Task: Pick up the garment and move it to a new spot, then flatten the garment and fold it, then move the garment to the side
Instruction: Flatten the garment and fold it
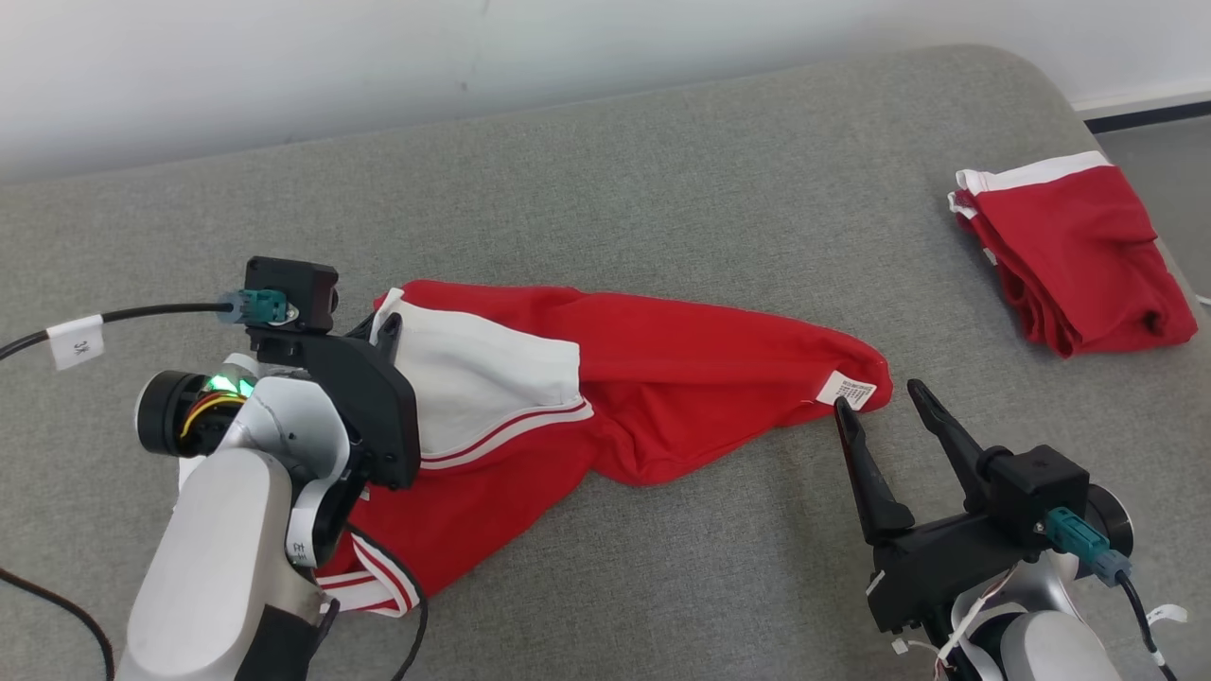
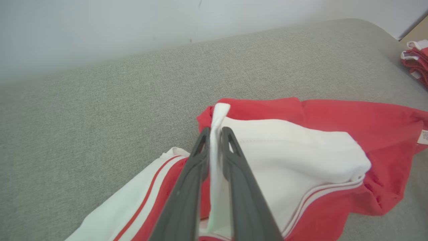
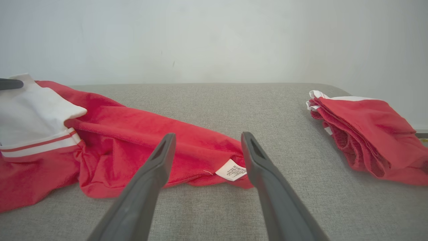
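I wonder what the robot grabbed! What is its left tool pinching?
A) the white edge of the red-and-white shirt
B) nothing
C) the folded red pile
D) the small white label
A: the left tool is shut on a white fold of the red-and-white cloth garment.

A pale left forearm (image 1: 227,530) hides the near left of the crumpled red cotton garment with white striped panels (image 1: 662,378). Print on its small white care label (image 1: 854,390) is too small to read. The far-right folded red cloth pile (image 2: 418,63) is cut off by the left wrist view's edge.
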Robot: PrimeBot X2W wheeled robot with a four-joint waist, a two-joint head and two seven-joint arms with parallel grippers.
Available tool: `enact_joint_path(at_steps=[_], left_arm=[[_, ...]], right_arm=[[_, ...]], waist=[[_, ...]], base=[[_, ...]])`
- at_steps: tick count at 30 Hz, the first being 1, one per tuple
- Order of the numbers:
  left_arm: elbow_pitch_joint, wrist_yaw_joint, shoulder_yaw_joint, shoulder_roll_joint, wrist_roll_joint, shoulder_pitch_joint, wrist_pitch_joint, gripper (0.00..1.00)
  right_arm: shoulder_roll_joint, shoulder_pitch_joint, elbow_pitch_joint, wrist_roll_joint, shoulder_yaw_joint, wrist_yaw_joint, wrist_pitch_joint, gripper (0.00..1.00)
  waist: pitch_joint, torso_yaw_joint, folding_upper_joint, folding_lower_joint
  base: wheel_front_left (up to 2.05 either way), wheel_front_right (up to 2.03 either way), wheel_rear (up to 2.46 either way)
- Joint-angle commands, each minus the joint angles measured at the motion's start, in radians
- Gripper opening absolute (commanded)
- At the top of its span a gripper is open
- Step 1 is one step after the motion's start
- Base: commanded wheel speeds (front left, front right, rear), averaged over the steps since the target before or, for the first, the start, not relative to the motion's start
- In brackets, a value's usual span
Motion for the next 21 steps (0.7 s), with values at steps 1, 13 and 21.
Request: enact_joint_path(at_steps=[1,13,21], left_arm=[[-0.013,-0.002,-0.006,0.005,-0.004,0.003,0.004,0.27],[-0.062,0.007,-0.032,0.008,-0.002,0.018,0.004,0.0],[-0.151,0.035,-0.002,0.019,-0.008,0.052,-0.074,0.0]], right_arm=[[0.004,-0.009,0.002,0.0,0.004,-0.002,-0.004,1.0],[-0.006,-0.034,0.006,0.006,0.008,-0.002,-0.002,1.0],[-0.022,-0.037,-0.005,-0.001,-0.041,-0.002,0.02,1.0]], waist=[[0.003,0.003,-0.0002,-0.0002],[0.017,0.007,-0.0002,-0.0002],[0.021,0.028,-0.0002,-0.0002]], base=[[0.0,0.0,0.0],[0.0,0.0,0.0],[0.0,0.0,0.0]])
